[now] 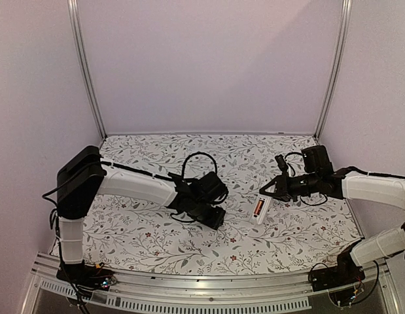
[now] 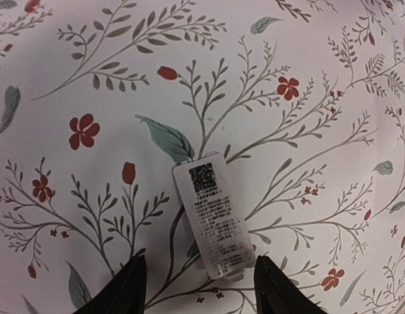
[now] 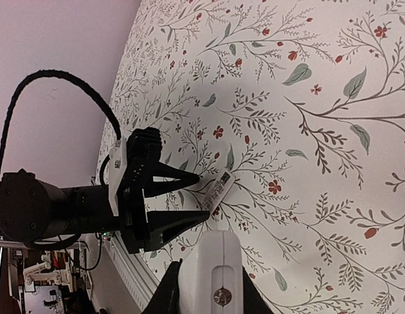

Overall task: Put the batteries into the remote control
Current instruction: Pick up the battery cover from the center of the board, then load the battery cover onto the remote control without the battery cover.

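Floral cloth (image 1: 143,235), R tool (image 1: 264,193) pinching remote control (image 1: 260,210), long axis slanting near-left

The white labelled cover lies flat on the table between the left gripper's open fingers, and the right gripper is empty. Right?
Not empty: the right gripper grips the remote control, as the right wrist view shows. The cover does lie between the open fingers of the left gripper.

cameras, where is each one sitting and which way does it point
top: above and behind, looking down at the table; the left arm and right arm show.
left wrist: faces down at the cover; its open jaws show.
right wrist: faces the left arm; its jaws hold the remote.
shared: both wrist views show the cover.
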`<action>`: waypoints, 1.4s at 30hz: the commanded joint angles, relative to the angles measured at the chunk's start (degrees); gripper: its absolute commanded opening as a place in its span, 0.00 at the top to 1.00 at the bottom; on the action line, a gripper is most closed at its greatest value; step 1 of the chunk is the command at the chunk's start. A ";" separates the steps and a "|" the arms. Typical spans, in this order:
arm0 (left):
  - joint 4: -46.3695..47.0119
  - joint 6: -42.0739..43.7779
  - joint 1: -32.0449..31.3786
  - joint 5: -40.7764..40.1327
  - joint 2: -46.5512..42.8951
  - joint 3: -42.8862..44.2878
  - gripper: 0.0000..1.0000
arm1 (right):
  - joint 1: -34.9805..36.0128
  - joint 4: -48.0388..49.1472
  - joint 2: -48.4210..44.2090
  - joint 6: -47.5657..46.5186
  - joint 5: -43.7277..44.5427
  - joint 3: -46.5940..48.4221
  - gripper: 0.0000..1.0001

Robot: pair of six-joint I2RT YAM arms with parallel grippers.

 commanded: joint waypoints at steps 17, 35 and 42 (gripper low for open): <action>-16.23 1.54 -3.35 -7.15 10.33 13.44 0.68 | -1.65 8.30 -3.31 6.82 2.49 -4.92 1.00; -11.68 12.77 -4.46 -1.05 -18.27 3.18 0.78 | 2.34 29.40 -0.16 17.16 1.60 -10.02 1.00; -13.11 11.22 -5.61 3.79 -18.68 7.98 0.78 | 6.41 38.05 3.30 20.48 3.61 -10.47 1.00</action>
